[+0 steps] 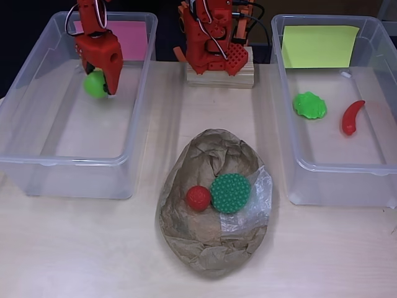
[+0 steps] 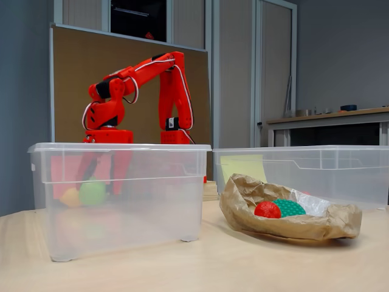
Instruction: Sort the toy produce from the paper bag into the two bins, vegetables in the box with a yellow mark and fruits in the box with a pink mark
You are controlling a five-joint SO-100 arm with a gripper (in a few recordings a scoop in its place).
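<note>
The tool [image 1: 101,77] covers the green ball's [image 1: 95,84] top; the frosted pink-marked bin [image 2: 121,201] blurs both

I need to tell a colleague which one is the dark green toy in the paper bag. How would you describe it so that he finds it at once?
Look at the crumpled brown paper bag lying open on the table between the two clear plastic bins. Two toys lie in its hollow, touching each other. The one meant is the dark green bumpy round toy, the larger one, to the right of the small red bumpy ball in the overhead view.
</note>
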